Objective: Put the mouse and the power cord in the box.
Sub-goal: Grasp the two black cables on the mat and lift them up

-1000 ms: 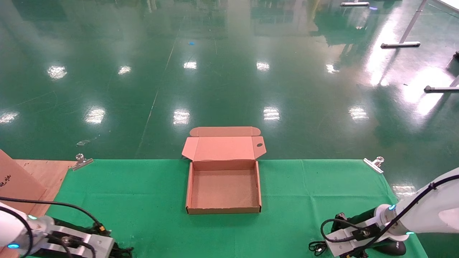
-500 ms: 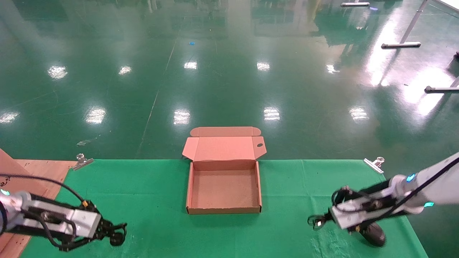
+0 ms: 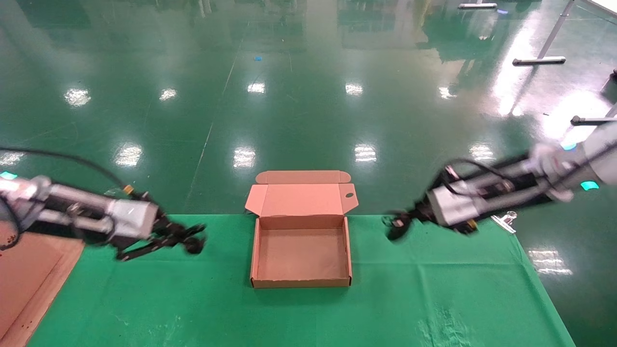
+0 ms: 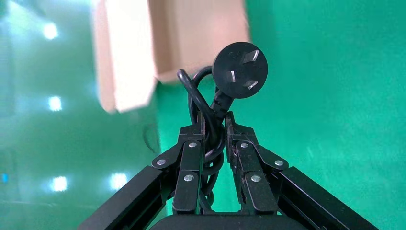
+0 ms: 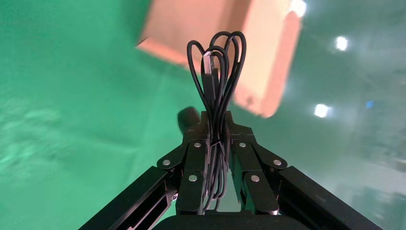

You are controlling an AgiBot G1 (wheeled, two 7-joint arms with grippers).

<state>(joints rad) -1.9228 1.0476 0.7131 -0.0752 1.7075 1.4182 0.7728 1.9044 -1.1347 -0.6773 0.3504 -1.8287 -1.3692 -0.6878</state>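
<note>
The box (image 3: pixel 300 282) lies open mid-table on the green cloth, lid folded back, nothing inside. My left gripper (image 3: pixel 190 238) hangs above the cloth to the box's left, shut on the coiled power cord (image 4: pixel 210 108); its round plug (image 4: pixel 239 69) sticks out past the fingertips. My right gripper (image 3: pixel 402 222) hovers to the box's right, shut on the looped thin wire (image 5: pixel 218 62) of the mouse (image 3: pixel 395 232). The mouse body shows as a dark blob (image 5: pixel 187 119) beside the fingers. The box (image 4: pixel 177 43) (image 5: pixel 268 72) appears blurred beyond each gripper.
A wooden board (image 3: pixel 29 274) lies at the table's left end. A metal clip (image 3: pixel 505 220) holds the cloth at the far right corner. The table's far edge runs just behind the box, with glossy green floor beyond.
Both arms rose from the table's front corners and swung inward toward the box, the left carrying the power cord, the right carrying the mouse by its wire.
</note>
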